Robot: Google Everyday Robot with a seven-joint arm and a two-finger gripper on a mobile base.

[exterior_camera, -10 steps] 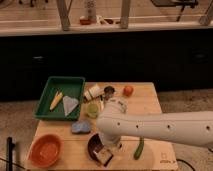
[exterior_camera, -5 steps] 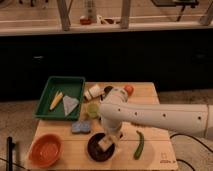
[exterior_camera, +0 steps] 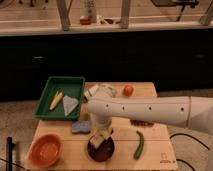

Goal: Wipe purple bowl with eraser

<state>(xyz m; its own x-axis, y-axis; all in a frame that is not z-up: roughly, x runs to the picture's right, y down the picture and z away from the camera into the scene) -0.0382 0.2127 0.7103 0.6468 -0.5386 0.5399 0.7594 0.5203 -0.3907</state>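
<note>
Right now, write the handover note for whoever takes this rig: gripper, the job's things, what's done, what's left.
Gripper: lowered over the purple bowl at the table's front edge, arm reaching in from the right.
Eraser: not clearly seen; whether it is gripped cannot be told.
Nearby: orange bowl to the left, blue-grey pad behind-left.
Done: gripper is at the bowl.
Left: wipe the bowl's inside; no sign shows how much has been wiped, so assume it all remains.
</note>
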